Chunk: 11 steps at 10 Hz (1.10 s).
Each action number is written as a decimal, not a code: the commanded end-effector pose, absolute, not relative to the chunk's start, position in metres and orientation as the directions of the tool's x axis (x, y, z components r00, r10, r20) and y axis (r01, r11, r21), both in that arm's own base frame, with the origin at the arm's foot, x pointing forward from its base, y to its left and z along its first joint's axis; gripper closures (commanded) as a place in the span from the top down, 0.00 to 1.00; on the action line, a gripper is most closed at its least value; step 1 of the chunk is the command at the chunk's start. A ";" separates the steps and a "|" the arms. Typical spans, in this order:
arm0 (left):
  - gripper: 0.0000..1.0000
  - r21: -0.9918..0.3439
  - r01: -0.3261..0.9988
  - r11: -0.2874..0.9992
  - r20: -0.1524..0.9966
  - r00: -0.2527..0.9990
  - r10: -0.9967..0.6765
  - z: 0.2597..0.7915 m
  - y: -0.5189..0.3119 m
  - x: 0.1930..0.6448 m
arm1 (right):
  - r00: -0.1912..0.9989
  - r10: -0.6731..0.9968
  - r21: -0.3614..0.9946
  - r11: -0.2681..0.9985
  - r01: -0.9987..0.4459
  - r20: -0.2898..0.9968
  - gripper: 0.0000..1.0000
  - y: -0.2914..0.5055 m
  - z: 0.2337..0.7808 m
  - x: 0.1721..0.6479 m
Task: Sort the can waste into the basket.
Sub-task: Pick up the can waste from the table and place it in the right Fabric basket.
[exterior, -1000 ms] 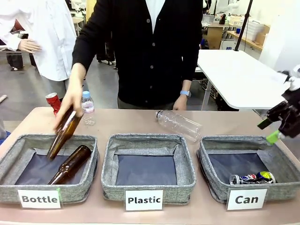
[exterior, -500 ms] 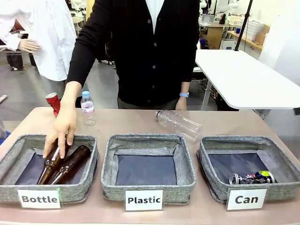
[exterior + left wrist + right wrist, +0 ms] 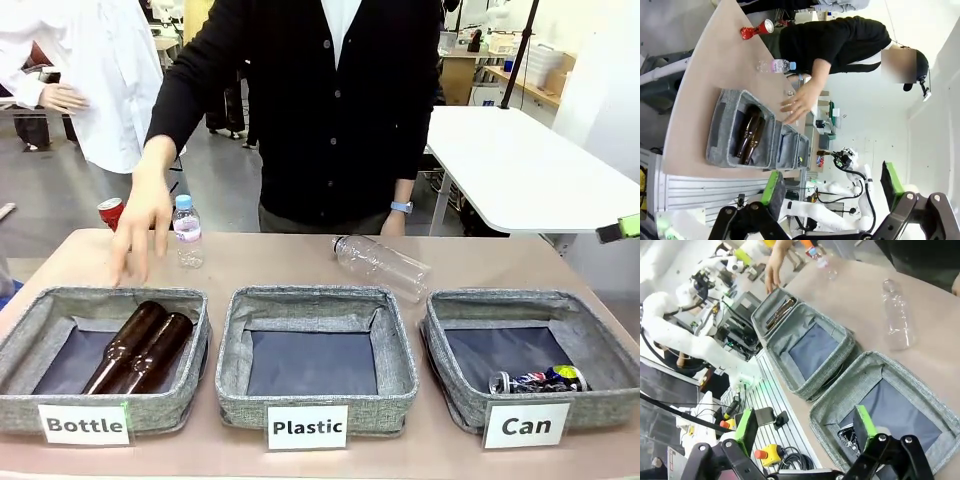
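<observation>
Robot's side first: the left gripper [image 3: 830, 170] is raised off the worktop's left end, jaws spread wide, nothing between the green pads. The right gripper [image 3: 805, 410] is raised above the near right corner, jaws also wide and empty; in the front view one green pad of it pokes in at the picture's right edge. Along the worktop's near edge three grey fabric baskets sit in a row with narrow gaps: "Bottle" basket [image 3: 30, 340] at the left, "Plastic" basket [image 3: 232, 350] in the middle, "Can" basket [image 3: 450, 385] at the right. In the "Can" basket a dark crushed can [image 3: 540, 380] with blue, yellow and green print lies on its side along that basket's near wall. In the "Bottle" basket two brown glass bottles [image 3: 140, 345] lie side by side, touching, necks toward its near left. Past the baskets, a clear plastic bottle [image 3: 380, 265] lies on its side behind the gap between "Plastic" and "Can". Toward the far left an upright small water bottle [image 3: 187, 232] with a blue cap. Near the far left corner a red crushed can [image 3: 108, 210], partly hidden by the person's hand [image 3: 140, 215], which hangs fingers down beside the water bottle; contact with the can cannot be told. Person in a black cardigan stands at the far edge
</observation>
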State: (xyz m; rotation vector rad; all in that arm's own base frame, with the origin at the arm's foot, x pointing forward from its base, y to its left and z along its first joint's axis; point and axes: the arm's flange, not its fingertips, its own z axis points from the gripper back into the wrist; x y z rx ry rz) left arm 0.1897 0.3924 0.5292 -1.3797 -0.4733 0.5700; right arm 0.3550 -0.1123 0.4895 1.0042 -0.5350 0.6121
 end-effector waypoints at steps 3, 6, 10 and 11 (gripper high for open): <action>1.00 -0.995 -0.036 0.096 0.005 0.917 0.399 0.481 0.256 0.246 | 0.703 0.228 0.584 0.418 -0.696 0.674 1.00 -0.121 0.489 0.352; 1.00 -0.981 -0.112 0.160 -0.064 0.959 0.277 0.431 0.177 0.258 | 0.703 0.228 0.584 0.418 -0.696 0.674 1.00 -0.121 0.489 0.352; 1.00 -0.980 -0.141 0.139 -0.100 0.958 0.268 0.419 0.164 0.266 | 0.703 0.228 0.584 0.418 -0.696 0.674 1.00 -0.121 0.489 0.352; 1.00 -0.980 -0.141 0.139 -0.100 0.958 0.268 0.419 0.164 0.266 | 0.703 0.228 0.584 0.418 -0.696 0.674 1.00 -0.121 0.489 0.352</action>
